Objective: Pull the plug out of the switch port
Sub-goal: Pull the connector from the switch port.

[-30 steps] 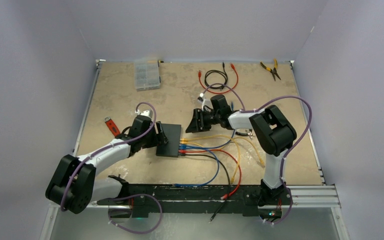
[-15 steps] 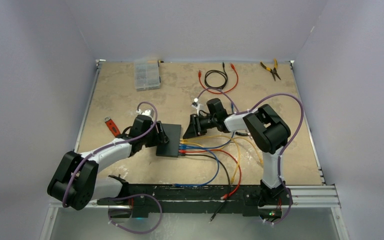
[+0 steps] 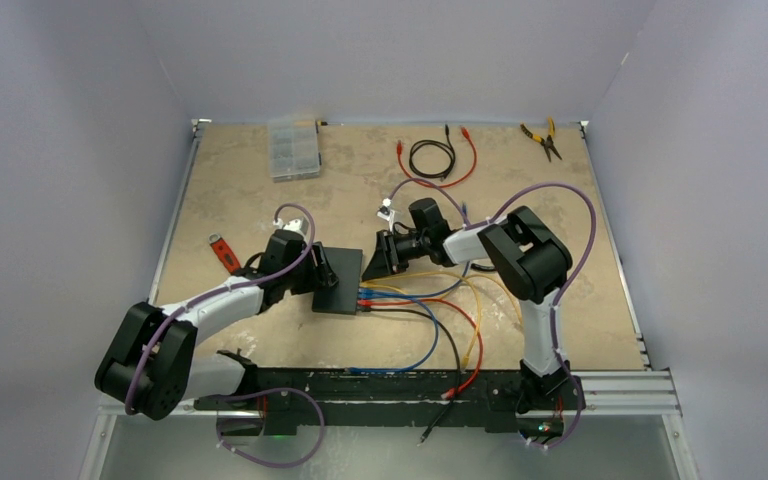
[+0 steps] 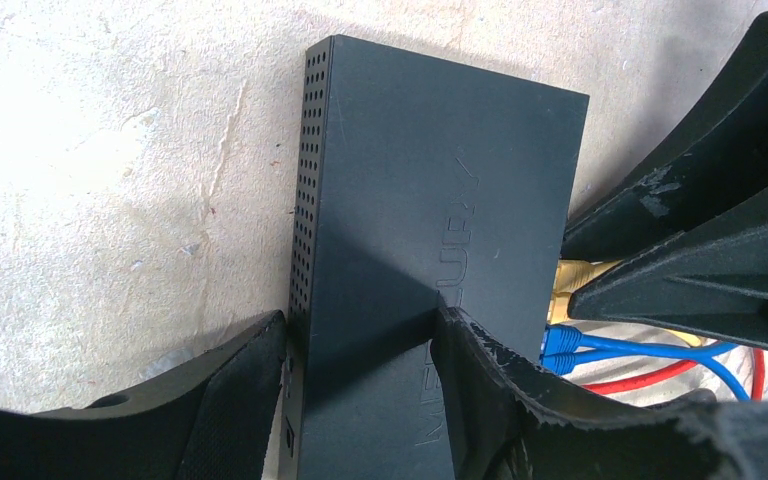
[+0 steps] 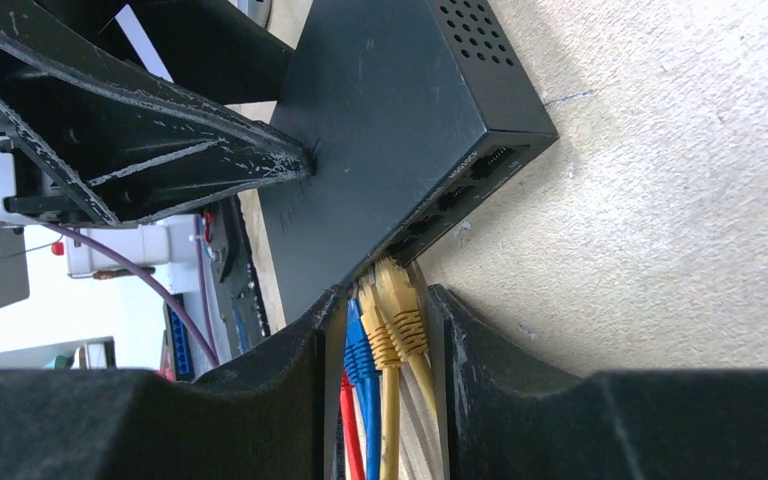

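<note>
The switch [image 3: 338, 279] is shown as a flat, matte-black rectangular box with a perforated short side, raised lettering on its top face and a row of sockets [image 5: 450, 195] along one long edge. It lies flat near the middle of the table [image 3: 240, 200], between the two arms. Yellow plugs [image 5: 395, 300] and blue plugs [image 5: 360, 340] are seated side by side in the sockets, and a red cable [image 5: 348, 420] runs beside them. The cables [image 3: 430, 310] are draped in loops toward the near edge. A clear compartment box [image 3: 293, 148], coiled red and black leads [image 3: 433, 158] and yellow-handled pliers [image 3: 542, 138] are set along the far edge, well apart. A red-handled tool [image 3: 223, 251] lies to the left. The left end effector [image 4: 360, 325] is held part-spread, one finger on the top face and one against the perforated side; a clamp cannot be confirmed. The right end effector [image 5: 378, 305] is set closely around the yellow and blue plugs at the socket edge; whether they are pinched cannot be told.
</note>
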Available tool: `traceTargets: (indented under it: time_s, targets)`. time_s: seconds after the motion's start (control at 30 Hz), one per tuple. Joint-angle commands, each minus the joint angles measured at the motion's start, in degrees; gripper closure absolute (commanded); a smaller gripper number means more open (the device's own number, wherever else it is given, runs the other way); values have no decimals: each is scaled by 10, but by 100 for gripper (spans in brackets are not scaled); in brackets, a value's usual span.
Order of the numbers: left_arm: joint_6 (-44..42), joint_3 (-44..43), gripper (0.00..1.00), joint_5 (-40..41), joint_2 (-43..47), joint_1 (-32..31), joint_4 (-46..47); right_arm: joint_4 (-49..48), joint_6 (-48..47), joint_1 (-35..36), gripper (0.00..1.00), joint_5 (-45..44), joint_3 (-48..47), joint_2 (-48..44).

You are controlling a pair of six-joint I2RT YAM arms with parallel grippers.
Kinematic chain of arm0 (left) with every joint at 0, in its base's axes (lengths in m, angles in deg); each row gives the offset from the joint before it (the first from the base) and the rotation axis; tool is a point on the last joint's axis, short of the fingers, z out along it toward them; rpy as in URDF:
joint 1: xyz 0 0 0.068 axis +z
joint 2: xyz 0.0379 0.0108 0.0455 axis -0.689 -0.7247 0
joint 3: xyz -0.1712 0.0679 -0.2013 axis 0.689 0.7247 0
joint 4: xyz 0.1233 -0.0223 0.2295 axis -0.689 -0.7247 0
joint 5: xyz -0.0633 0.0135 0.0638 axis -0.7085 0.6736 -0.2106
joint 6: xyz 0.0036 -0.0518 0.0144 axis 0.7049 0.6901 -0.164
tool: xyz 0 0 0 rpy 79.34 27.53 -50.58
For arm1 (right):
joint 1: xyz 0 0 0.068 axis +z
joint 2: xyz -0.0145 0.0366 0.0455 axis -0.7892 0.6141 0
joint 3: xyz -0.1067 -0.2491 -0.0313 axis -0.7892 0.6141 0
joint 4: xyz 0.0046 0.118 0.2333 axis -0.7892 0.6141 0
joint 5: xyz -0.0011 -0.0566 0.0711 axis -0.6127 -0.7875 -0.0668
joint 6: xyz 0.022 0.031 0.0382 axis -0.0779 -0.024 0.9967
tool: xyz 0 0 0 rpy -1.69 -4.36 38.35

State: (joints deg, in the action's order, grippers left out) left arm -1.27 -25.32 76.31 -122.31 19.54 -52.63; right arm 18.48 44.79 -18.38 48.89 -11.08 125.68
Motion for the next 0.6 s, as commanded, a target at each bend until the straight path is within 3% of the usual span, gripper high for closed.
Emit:
traceTargets:
  time_s: [0.0, 0.3, 0.57]
  targets:
    - [2, 10, 45, -4, -5, 0, -5, 36, -14, 16, 61, -39, -1, 38]
    - [1, 9, 45, -5, -10, -1, -2, 34, -8, 19, 68, -40, -11, 51]
    - [2, 11, 45, -3, -13, -1, 0, 44, -15, 24, 85, -44, -17, 55]
